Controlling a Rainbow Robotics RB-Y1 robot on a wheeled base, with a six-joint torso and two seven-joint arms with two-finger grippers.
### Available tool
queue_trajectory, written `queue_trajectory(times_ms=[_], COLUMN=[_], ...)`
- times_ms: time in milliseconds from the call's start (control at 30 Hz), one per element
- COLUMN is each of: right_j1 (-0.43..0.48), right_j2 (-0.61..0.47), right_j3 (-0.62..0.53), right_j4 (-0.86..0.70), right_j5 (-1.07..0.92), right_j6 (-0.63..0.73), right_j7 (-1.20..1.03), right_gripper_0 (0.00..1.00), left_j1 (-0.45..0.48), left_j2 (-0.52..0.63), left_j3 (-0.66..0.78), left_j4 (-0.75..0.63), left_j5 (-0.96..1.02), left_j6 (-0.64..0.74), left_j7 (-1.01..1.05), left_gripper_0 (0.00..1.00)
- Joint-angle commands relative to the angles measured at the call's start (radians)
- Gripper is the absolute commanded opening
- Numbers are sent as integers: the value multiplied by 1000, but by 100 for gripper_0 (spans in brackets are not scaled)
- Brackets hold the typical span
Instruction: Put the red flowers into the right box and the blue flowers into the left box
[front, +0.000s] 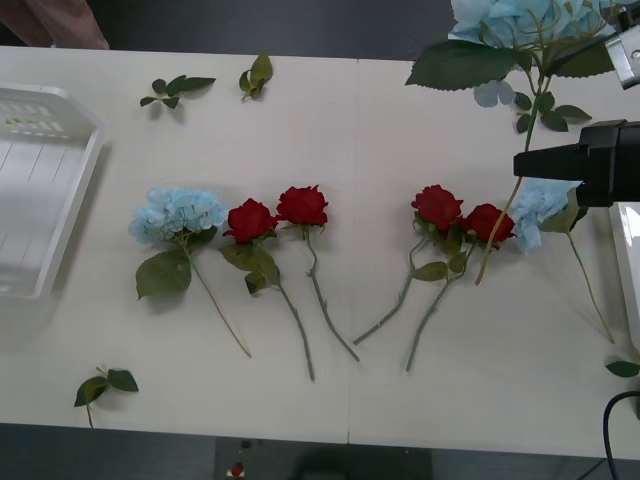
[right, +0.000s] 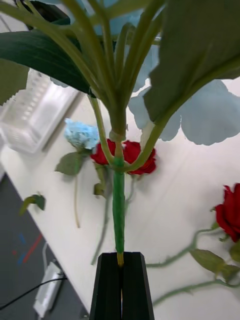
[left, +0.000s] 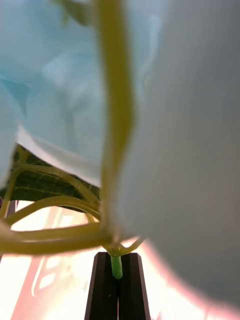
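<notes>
Front view first: all four red flowers (front: 303, 205) are lying on the desk (front: 350, 110) in a row, two left of middle and two right of middle. One of the blue flowers (front: 178, 212) lies at the left end of the row and another sits at the right end, just beside the rightmost rose. A third blue one is up in the air at the far right, its stem dangling down over the row. A black arm piece (front: 585, 160) pokes in from the right edge, right by that stem. The left box (front: 40, 190) at the left edge looks like it has nothing in it, and I can only see a sliver of the right box (front: 630, 260). A few loose leaf sprigs (front: 175, 88) are scattered around.

Right wrist view: the right gripper (right: 120, 260) is clenched partway along a blue flower's green stem, bloom hanging over the desk, roses and left box beyond it.

Left wrist view: the left gripper (left: 116, 267) is also clamped on a green stem stub with pale blue petals right up close. Can't tell if it's the same flower or where it is over the desk.

So progress-wise I'd say basically zero. Nothing's boxed as far as I can see, one blue is mid-carry, and the roses plus two blues are left to do.
</notes>
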Motion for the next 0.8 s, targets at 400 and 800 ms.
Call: queue_trajectory(times_ms=[400,800], right_j1=[-201,-334], right_j2=[-3,61], right_j3=[105,226], right_j4=[162,257], right_j5=[-315,-384], right_j6=[-81,-184], right_j7=[-223,-215], right_gripper_0=[0,0], left_j1=[-8,-8], left_j2=[-2,-2], left_j3=[12,62], left_j4=[83,-90], left_j5=[-1,252], left_j6=[-120,62], left_j7=[-99,39], left_gripper_0=[92,100])
